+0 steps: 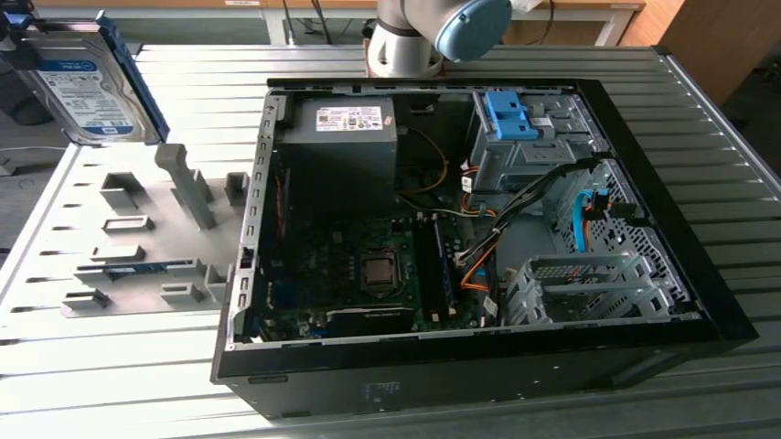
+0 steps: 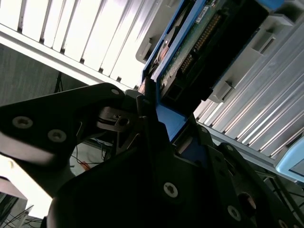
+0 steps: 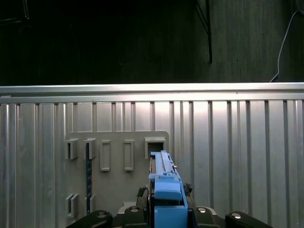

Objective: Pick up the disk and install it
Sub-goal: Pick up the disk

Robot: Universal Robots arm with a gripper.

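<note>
Holds the disk (image 1: 88,87) upright at upper left of the exterior view, end effector (image 3: 167,197) clamped on its blue caddy (image 3: 166,183); probably rigid, dense, shock-sensitive, safest gripped by caddy edges.

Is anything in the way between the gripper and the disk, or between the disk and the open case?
Nothing visible. The gripper clamps the disk above the fixture plate. The computer case lies open; inside, cables cross beside the drive cage, which holds a blue bracket.

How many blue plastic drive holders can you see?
2: one framing the disk at the exterior view's upper left, one bare bracket inside the computer case. More may be hidden.
</note>
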